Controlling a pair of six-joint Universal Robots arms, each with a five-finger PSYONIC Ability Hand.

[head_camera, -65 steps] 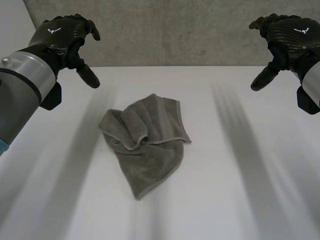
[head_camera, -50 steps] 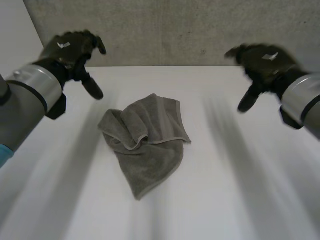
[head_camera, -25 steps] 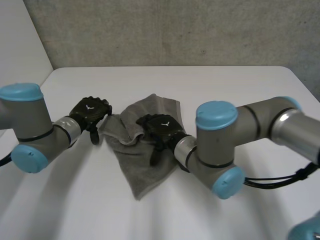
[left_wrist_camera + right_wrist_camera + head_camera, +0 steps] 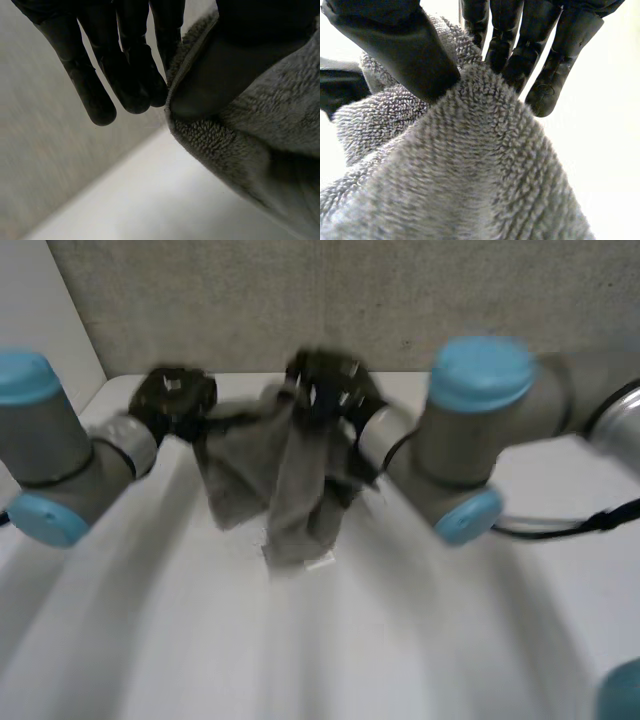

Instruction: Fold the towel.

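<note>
Towel (image 4: 290, 490) pinched by left hand (image 4: 172, 396), right hand (image 4: 326, 380)

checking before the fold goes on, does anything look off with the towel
Yes: the towel hangs bunched between the left hand and right hand, both pinching it above the table, not spread flat for a fold.

I cannot tell whether the lower end of the towel (image 4: 290, 490) touches the table (image 4: 150, 640). The thumb of the left hand (image 4: 125, 65) covers part of its hem. Fingertips of the right hand (image 4: 515, 50) sit hidden behind a fold.
</note>
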